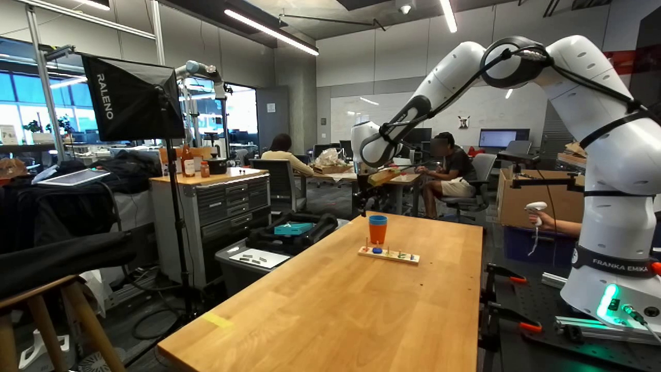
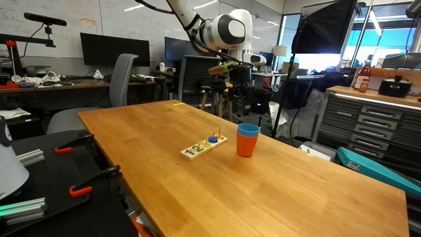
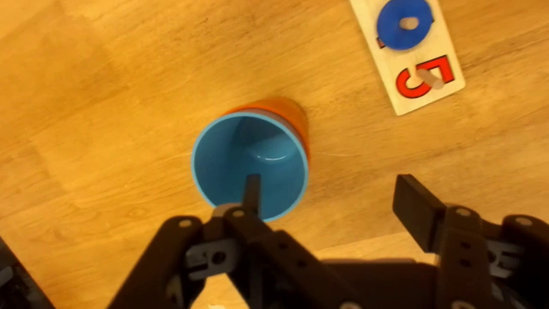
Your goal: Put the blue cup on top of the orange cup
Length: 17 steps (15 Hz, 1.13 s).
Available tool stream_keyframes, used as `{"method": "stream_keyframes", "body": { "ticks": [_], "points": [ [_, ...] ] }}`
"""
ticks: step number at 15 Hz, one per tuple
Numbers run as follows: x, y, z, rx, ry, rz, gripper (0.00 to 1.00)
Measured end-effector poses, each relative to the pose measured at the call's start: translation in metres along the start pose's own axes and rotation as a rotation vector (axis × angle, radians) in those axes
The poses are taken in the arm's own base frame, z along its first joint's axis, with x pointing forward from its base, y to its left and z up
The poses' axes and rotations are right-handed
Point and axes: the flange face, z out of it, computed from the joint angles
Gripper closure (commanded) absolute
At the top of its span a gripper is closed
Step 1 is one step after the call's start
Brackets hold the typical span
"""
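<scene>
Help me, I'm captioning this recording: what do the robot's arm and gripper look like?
The arm is white and rounded, with dark trim at some joints, black straps and a black cable running along its outside. A dark band near its foot reads FRANKA EMIKA; a green light glows below it. The gripper is black, with two blocky-tipped fingers and grey metal-looking parts.

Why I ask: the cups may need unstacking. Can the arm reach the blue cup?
Likely yes: the open gripper hangs near the blue cup, which sticks up above the orange cup; nothing seems to block it.
</scene>
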Motion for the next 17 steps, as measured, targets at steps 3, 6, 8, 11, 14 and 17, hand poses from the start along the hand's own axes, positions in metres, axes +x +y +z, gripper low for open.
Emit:
{"method": "stream_keyframes", "body": {
  "ticks": [3,6,8,11,14,17],
  "points": [
    [-0.005,-0.024,-0.024,0.065,-0.048,-0.019,0.0],
    [-0.015,-0.047,-0.064,0.119,-0.089,-0.091,0.0],
    [-0.025,-0.058,-0.094,0.148,-0.113,-0.181,0.0],
    [-0.036,-0.066,-0.142,0.183,-0.119,-0.301,0.0],
    [-0.043,-0.067,-0.185,0.214,-0.102,-0.386,0.0],
    [-0.047,-0.063,-0.209,0.234,-0.083,-0.42,0.0]
  ]
}}
